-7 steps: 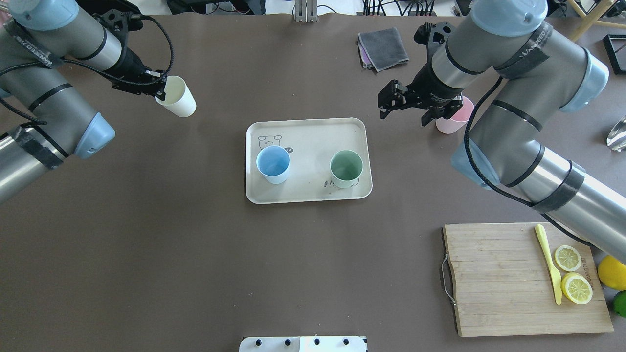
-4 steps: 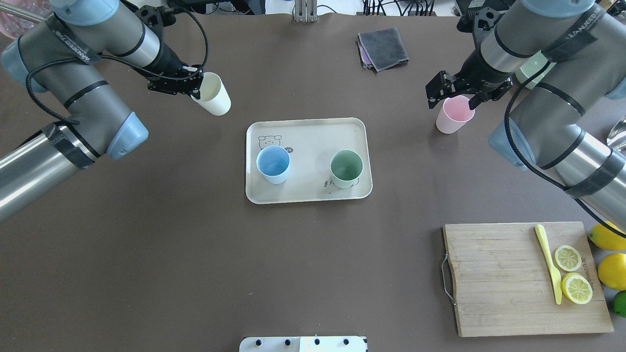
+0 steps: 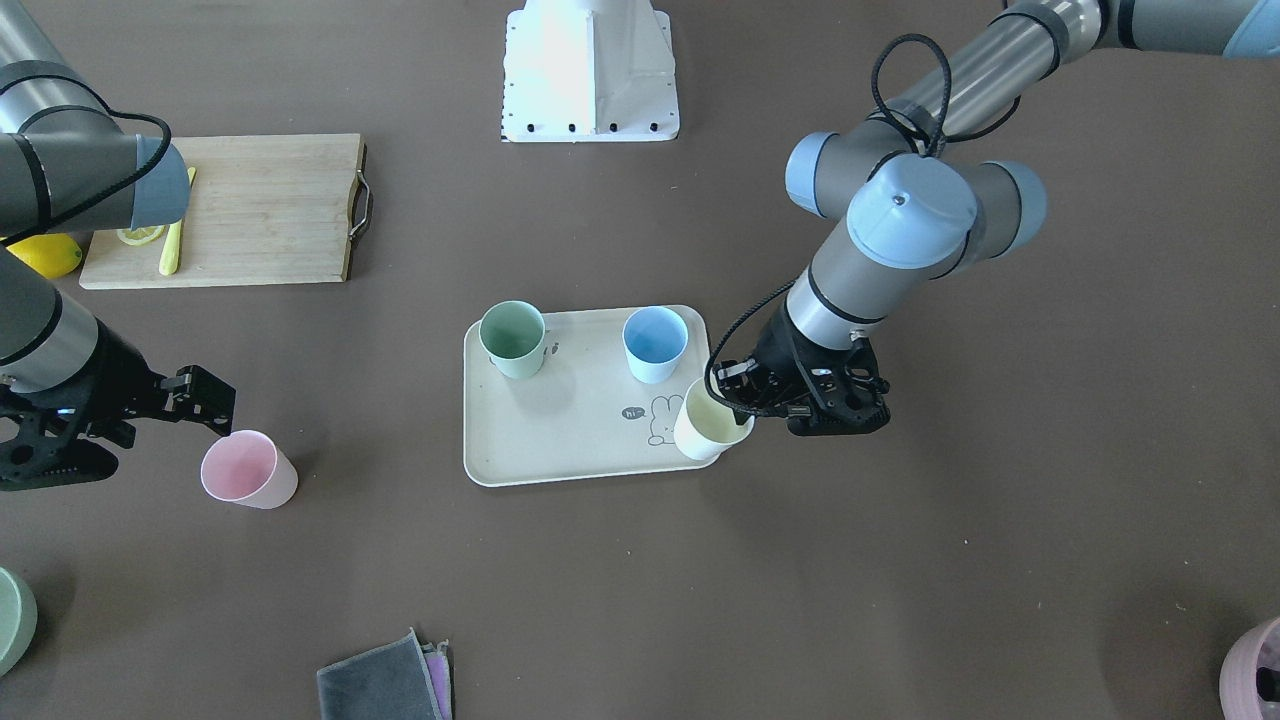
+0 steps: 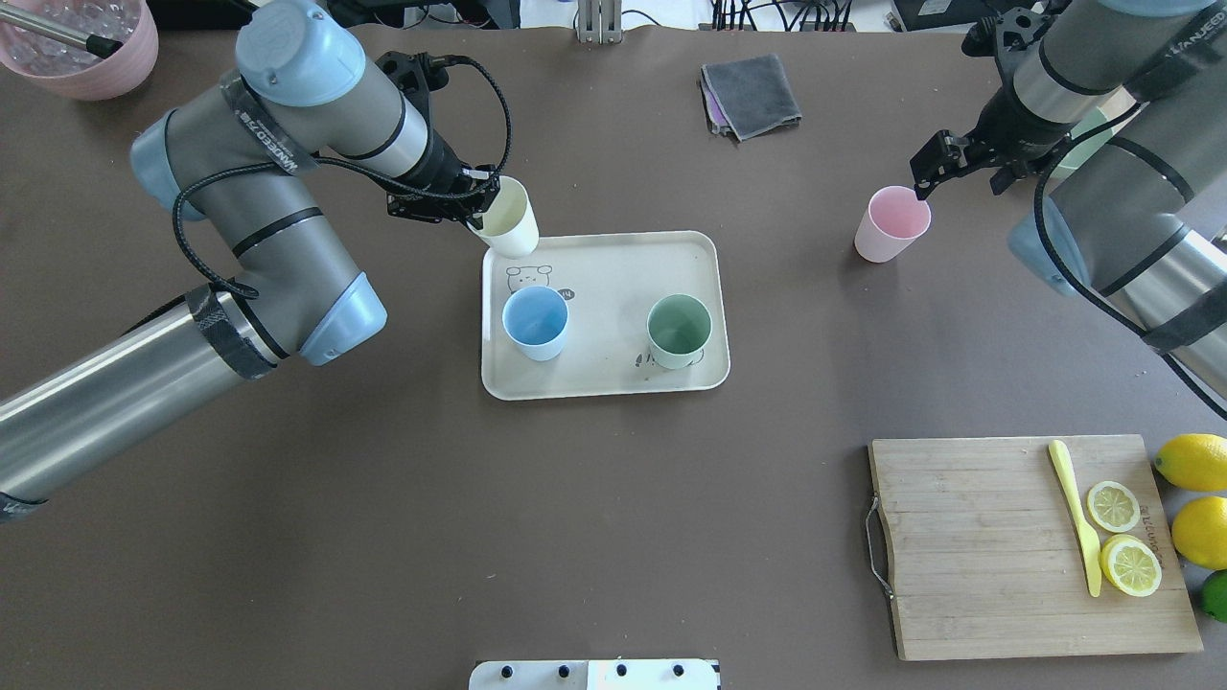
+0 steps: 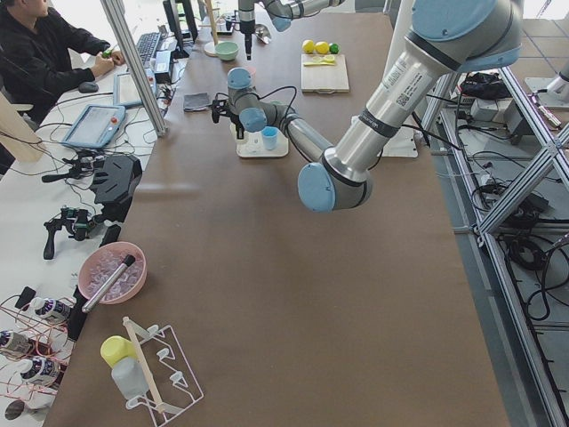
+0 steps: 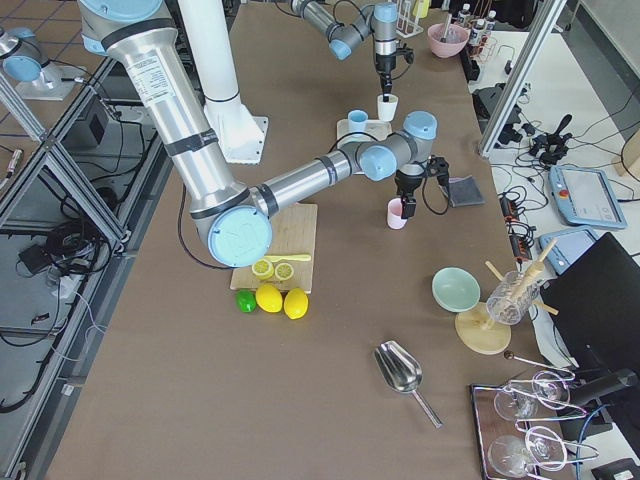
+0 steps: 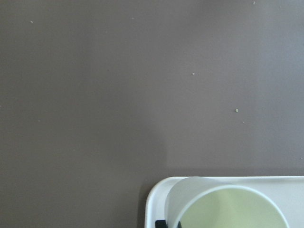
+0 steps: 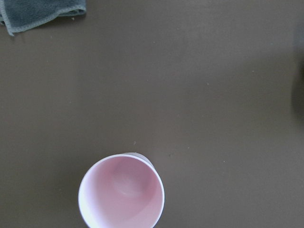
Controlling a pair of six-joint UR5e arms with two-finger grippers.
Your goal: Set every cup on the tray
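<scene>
The cream-beige tray lies mid-table and holds the blue cup and the green cup, both upright. My left gripper is shut on the cream-yellow cup and holds it tilted over the tray's far left corner. The same cup shows in the front view and in the left wrist view, above the tray's rim. The pink cup stands upright on the table to the right of the tray. My right gripper is open and empty just beyond it.
A wooden cutting board with lemon slices and a yellow knife lies near right, with whole lemons beside it. A folded grey cloth lies far centre. A mauve-pink bowl stands far left and a sage-green bowl far right.
My left arm has carried the cream-yellow cup rightward to the tray's far left corner. My right gripper has moved rightward past the pink cup, which has stayed in place.
</scene>
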